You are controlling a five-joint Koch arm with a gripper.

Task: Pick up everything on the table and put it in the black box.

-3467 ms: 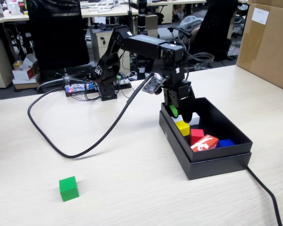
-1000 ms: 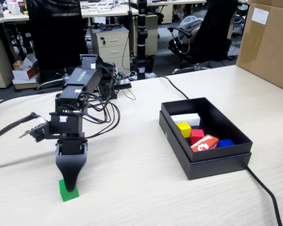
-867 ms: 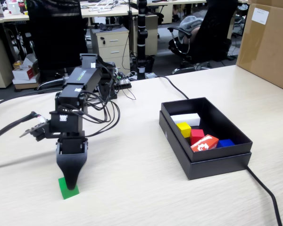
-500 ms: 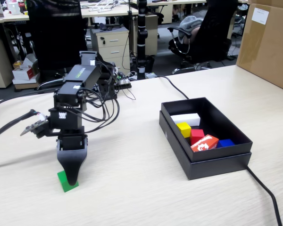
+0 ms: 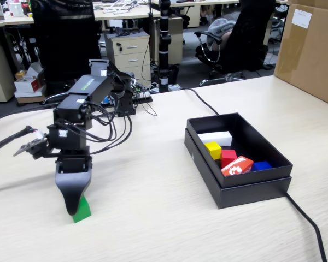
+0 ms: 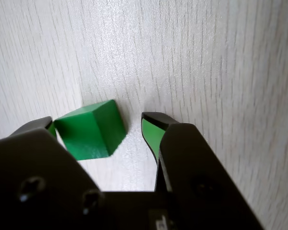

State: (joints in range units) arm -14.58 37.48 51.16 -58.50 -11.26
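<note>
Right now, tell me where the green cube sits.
In the fixed view the green cube lies on the table at lower left, far from the black box; it sits between the open claw tips.

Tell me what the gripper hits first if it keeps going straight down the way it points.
Probably the table. The open gripper points down at it, and the green cube sits between the fingertips, tight against the left one in the wrist view, so that tip may clip it.

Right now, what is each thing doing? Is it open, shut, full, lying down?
End effector: open, jaws on both sides of the cube, not squeezing.
Small green cube: on the table, turned askew, against one jaw.
Shallow matte black cardboard box: open, no lid, partly filled.
Small yellow cube: in the box.
Small red cube: in the box.
</note>
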